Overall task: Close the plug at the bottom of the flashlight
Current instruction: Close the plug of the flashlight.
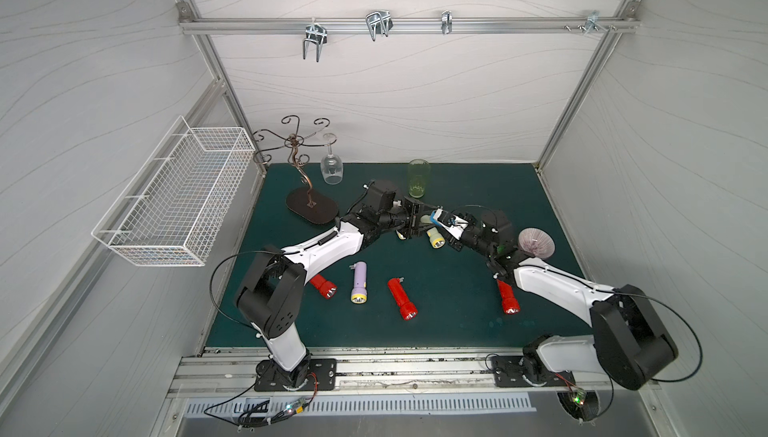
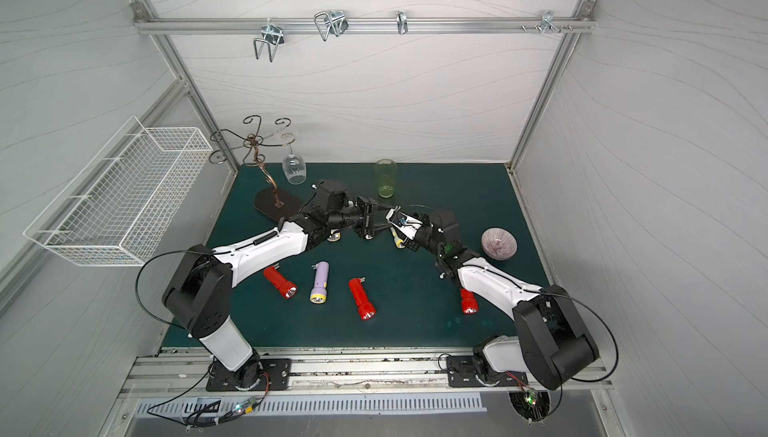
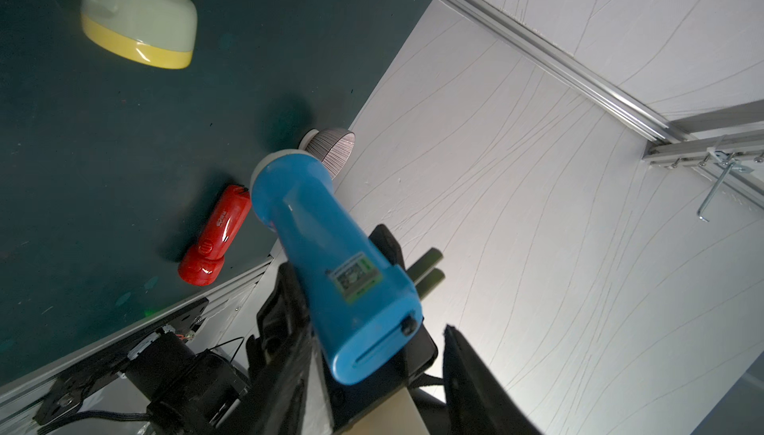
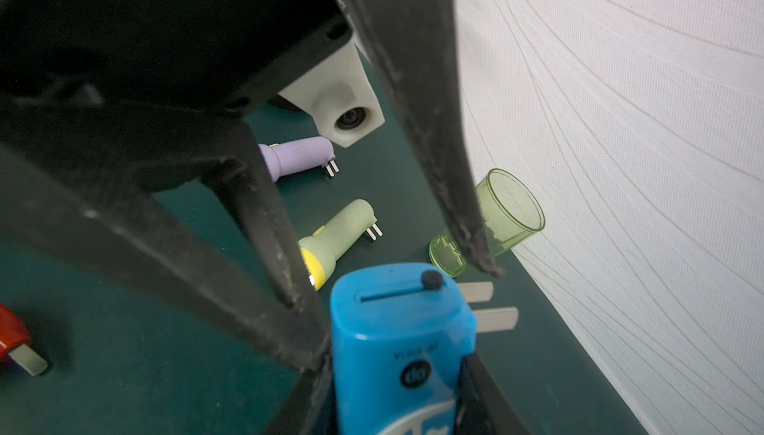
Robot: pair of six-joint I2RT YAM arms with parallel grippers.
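The blue flashlight point(image 3: 330, 247) hangs over the worktop point(image 1: 457, 322) near the middle of its back edge, clamped round the body by the right tool point(image 4: 397, 404). Its butt end points straight at the left tool point(image 4: 390, 284), whose jaws stand partly apart astride it, holding nothing. The plug prongs point(image 4: 492, 307) jut sideways toward the back wall point(image 1: 395, 102); folding them in looks like the left arm's job.
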